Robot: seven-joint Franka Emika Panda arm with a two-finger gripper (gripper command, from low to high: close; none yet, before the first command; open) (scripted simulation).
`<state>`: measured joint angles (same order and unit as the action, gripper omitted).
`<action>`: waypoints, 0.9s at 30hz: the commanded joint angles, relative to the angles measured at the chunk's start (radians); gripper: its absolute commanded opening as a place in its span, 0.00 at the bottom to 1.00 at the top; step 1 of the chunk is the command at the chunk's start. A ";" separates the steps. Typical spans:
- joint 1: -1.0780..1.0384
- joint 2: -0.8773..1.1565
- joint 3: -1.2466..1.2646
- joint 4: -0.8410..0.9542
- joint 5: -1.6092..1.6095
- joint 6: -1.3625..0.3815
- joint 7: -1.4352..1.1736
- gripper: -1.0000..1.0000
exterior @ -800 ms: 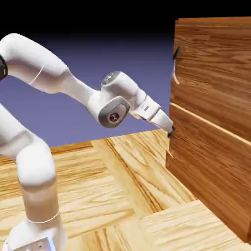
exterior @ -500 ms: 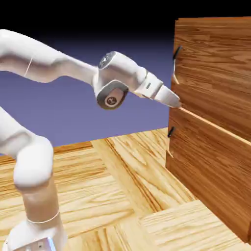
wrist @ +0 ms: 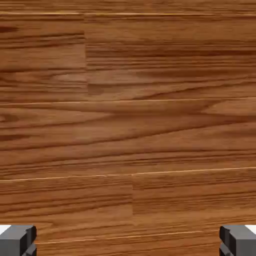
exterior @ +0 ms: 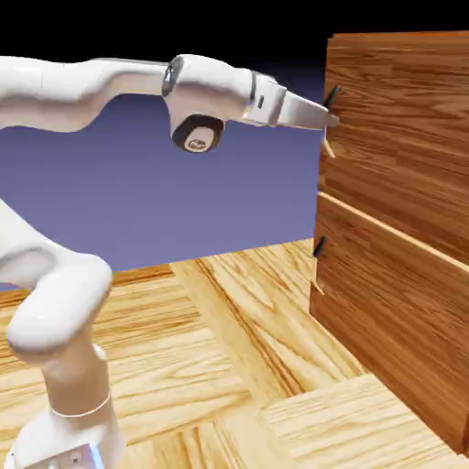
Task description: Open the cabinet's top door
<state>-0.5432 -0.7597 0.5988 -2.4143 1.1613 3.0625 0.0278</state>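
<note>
Reddish wood-grain top door [wrist: 128, 120]; end effector [exterior: 328, 119] spread wide.

Reddish-brown wood-grain cabinet [exterior: 394, 183], white arm [exterior: 82, 87]

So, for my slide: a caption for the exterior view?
Panda arm's open gripper at the top door handle.

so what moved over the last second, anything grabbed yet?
The gripper rose from the lower panel's handle up the cabinet's front edge to the top door's handle. The arm stretched out more level as it went. Nothing was taken hold of: the hand view shows the finger tips wide apart with only wood between. The top door remains shut, and the cabinet did not shift.
</note>
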 commanded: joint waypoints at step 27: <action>-0.562 -0.192 0.606 0.400 1.174 0.026 -0.721 0.50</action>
<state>-1.1048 -0.9515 1.2044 -2.0141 2.3357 3.0883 -0.6935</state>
